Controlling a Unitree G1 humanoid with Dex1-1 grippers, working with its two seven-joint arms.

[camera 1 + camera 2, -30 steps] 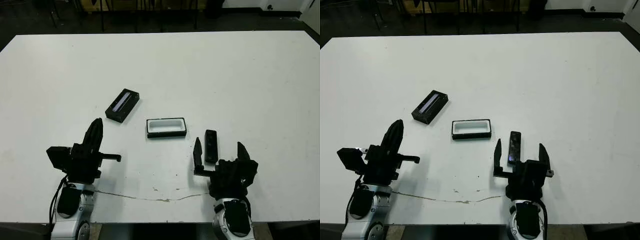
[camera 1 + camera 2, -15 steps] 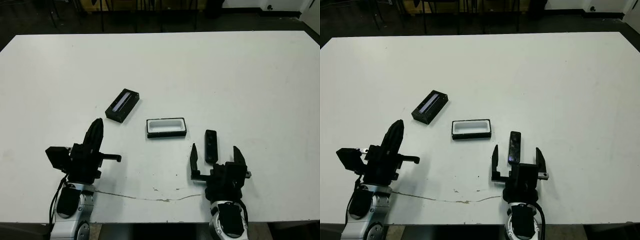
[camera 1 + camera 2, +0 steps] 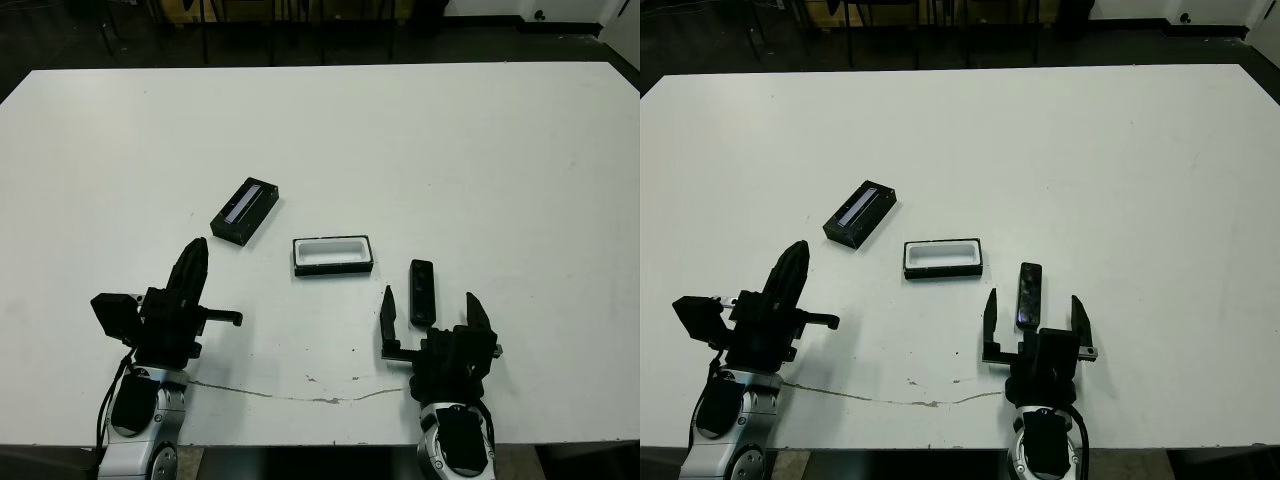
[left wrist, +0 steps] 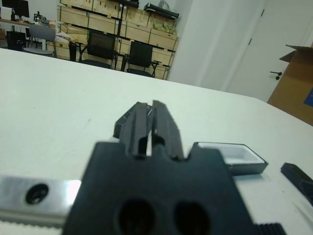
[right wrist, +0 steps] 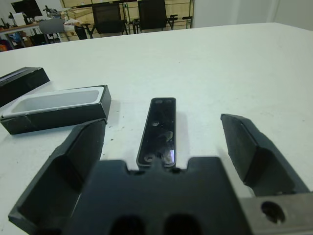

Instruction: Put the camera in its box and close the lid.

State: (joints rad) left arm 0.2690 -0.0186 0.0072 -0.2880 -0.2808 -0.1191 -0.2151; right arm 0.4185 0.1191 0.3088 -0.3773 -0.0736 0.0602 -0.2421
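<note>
since a second ago the right tool (image 3: 429, 313) has drawn back toward the near edge of the tabletop (image 3: 480, 150) and turned square to the camera (image 3: 422, 292); over the last half second it barely shifts. the camera, the box (image 3: 333, 255) and the lid (image 3: 245, 210) lie where they lay before, and the left tool (image 3: 193, 262) keeps its place.

the right tool is spread wide and holds nothing. the camera lies flat on the tabletop just ahead of it, in line with the gap between the two fingers, its near end reaching in between the fingertips without touching either. the box sits open, white lining up, ahead of this tool and off toward the left finger's side, near the camera but apart from it. the lid lies further off on that same side, ahead of the left tool, stripe up.

the left tool is pressed together and empty, raised clear of the tabletop.

in the left wrist view the tool's own body hides most of the lid, and the camera is cut off at the picture's edge. in the right wrist view the camera's near end disappears behind the tool's body, and only a corner of the lid shows.
</note>
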